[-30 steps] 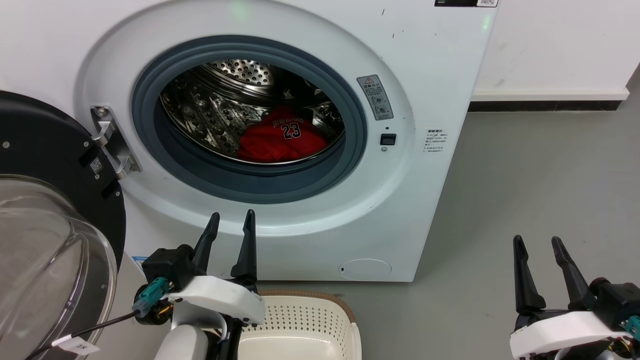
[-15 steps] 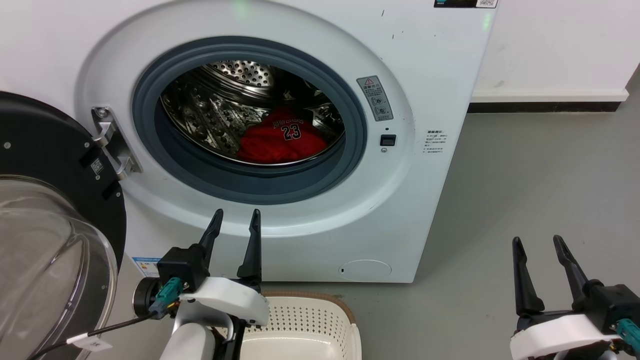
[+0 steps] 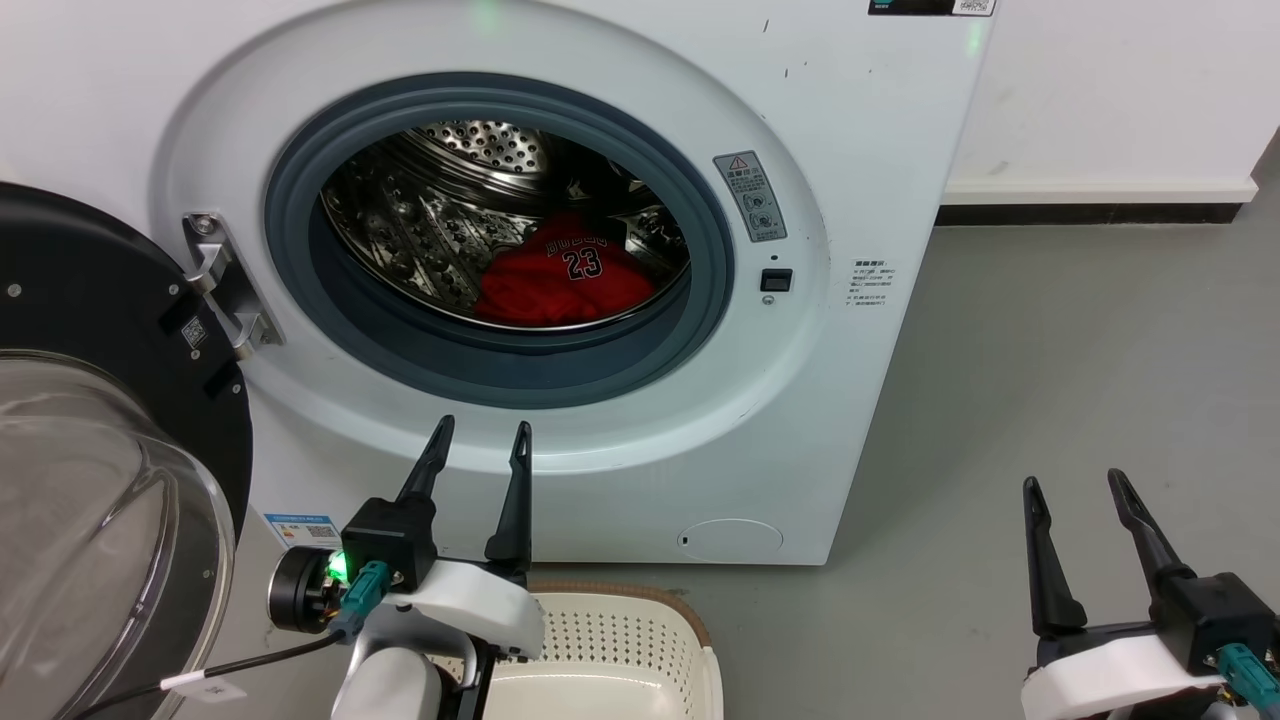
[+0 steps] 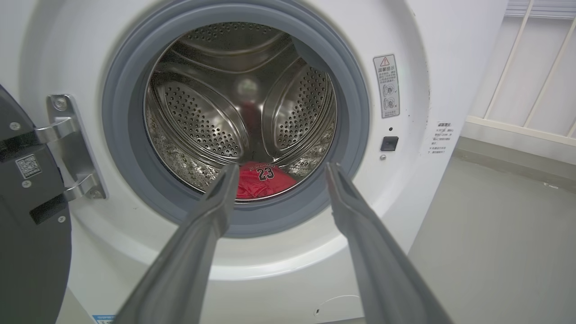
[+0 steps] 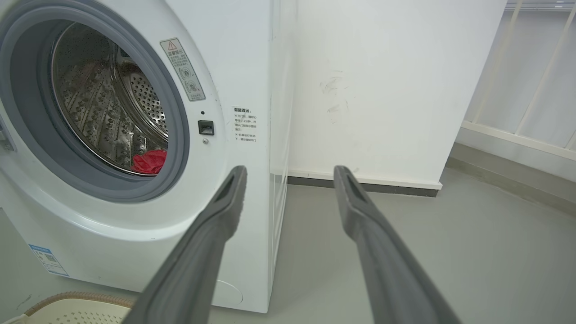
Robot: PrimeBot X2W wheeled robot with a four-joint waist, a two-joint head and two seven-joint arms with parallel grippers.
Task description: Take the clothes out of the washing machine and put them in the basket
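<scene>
One large white front-loading washing machine (image 3: 850,120) stands on the grey floor (image 3: 1080,350). Its single black-rimmed domed glass door (image 3: 90,520) is swung open at the left on a metal hinge (image 3: 225,290). Within the round grey rubber seal (image 3: 292,250), low in the perforated steel drum (image 3: 420,220), lies one heap of bright red garment (image 3: 560,285) with a white-outlined black number 23. The arc of letters above the number is too small to read, and I cannot tell whether the heap is one piece or more.

One cream-white perforated plastic laundry basket (image 3: 600,640) with a brown rim sits on the floor just in front of the machine.

Three stickers show on the machine's front, their print illegible:
- a grey warning sticker (image 3: 752,195) with a red triangle
- a small text label (image 3: 870,282) to its right
- a blue-edged label (image 3: 300,528) low at the left

A QR code (image 3: 193,330) marks the door rim.

There are two grippers. The left gripper (image 3: 483,425) hangs before the machine's front, below the opening and above the basket's left side, jaws spread. The right gripper (image 3: 1072,478) is over bare floor well to the right, jaws likewise spread.
</scene>
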